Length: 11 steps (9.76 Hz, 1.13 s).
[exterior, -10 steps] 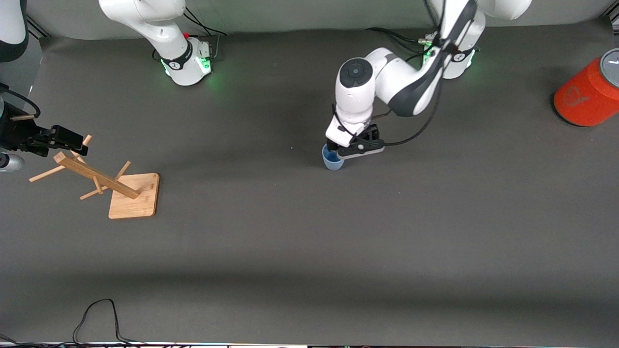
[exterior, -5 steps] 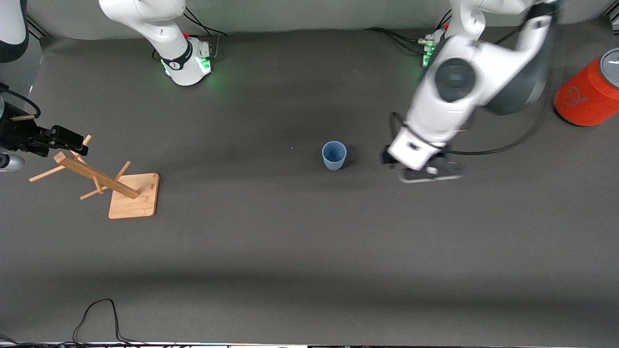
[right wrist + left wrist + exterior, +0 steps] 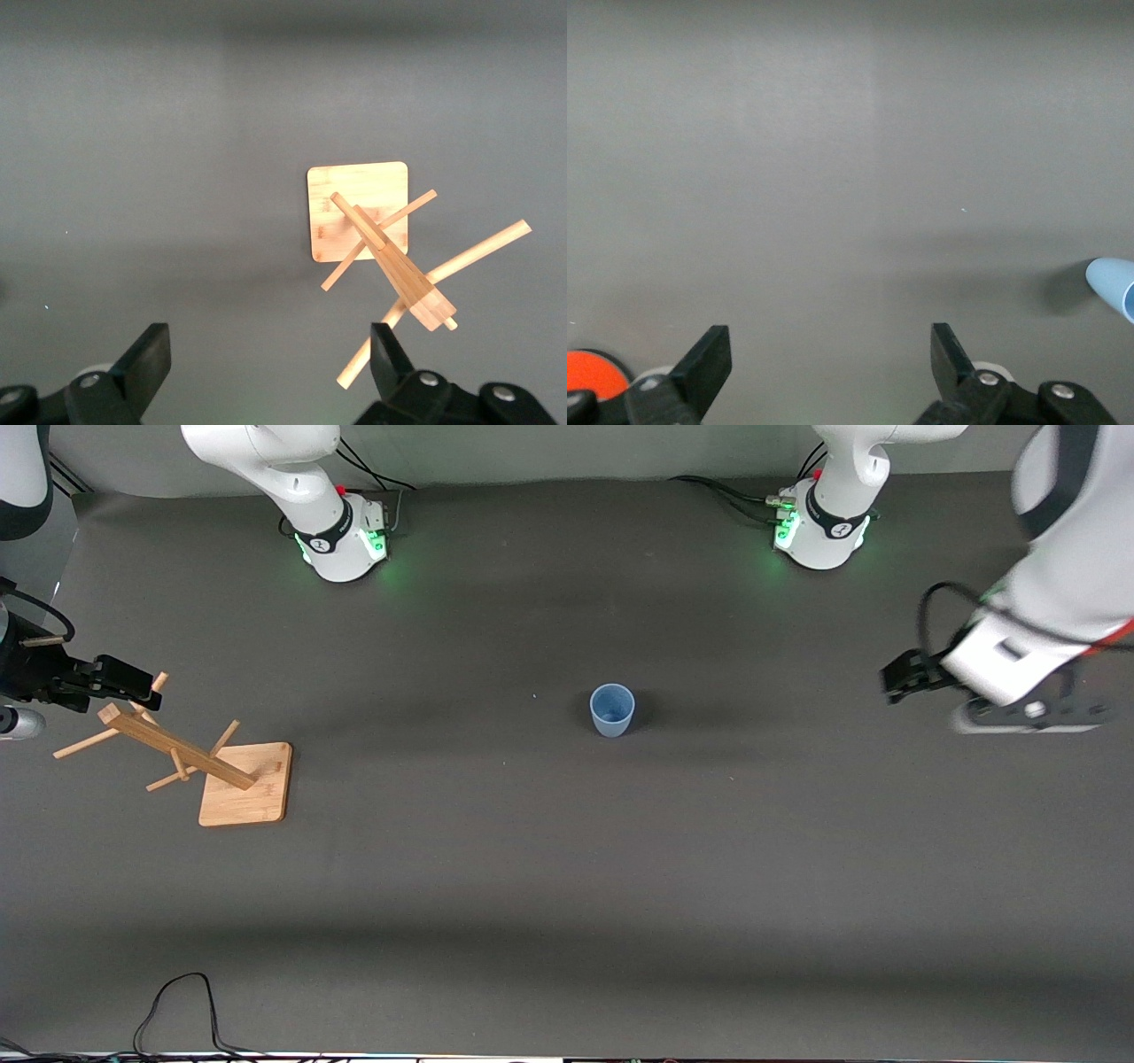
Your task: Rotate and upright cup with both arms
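Dark grey table (image 3: 567,886), with wooden rack (image 3: 208,757) toward the right arm's end. Blue cup (image 3: 612,709) upright in the middle, mouth up. Probably light, stiff, smooth; best pinched across the wall. Left gripper (image 3: 921,686) spread wide, empty, well apart. Right gripper (image 3: 266,363) spread wide, empty, over the rack, waiting.

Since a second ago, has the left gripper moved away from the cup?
Yes. The left gripper has swung from the cup toward the left arm's end of the table, open.
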Tool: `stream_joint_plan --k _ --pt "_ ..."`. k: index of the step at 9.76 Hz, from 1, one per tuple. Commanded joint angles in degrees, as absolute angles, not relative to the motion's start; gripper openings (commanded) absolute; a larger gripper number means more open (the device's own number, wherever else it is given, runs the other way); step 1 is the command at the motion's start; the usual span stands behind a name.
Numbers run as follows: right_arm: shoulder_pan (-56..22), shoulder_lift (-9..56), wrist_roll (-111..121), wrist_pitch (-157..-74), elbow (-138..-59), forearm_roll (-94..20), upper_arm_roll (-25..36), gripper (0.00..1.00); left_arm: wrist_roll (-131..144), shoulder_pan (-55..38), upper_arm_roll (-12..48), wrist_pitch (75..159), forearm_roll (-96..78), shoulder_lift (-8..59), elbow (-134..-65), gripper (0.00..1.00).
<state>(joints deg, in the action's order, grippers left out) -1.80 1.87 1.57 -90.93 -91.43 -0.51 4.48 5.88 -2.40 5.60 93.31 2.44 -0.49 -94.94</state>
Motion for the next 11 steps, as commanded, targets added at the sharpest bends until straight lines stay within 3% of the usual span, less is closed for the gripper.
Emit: stream_joint_plan --k 1,11 --pt "-1.49 1.49 2.9 -91.23 -91.58 0.18 4.22 1.0 0.29 1.56 5.55 93.95 -1.3 -6.14 -97.65 1.0" --pt "-1.49 1.49 2.9 -91.23 -91.67 0.18 4.22 1.0 -1.93 2.02 4.66 93.42 -0.53 -4.66 -97.38 1.0"
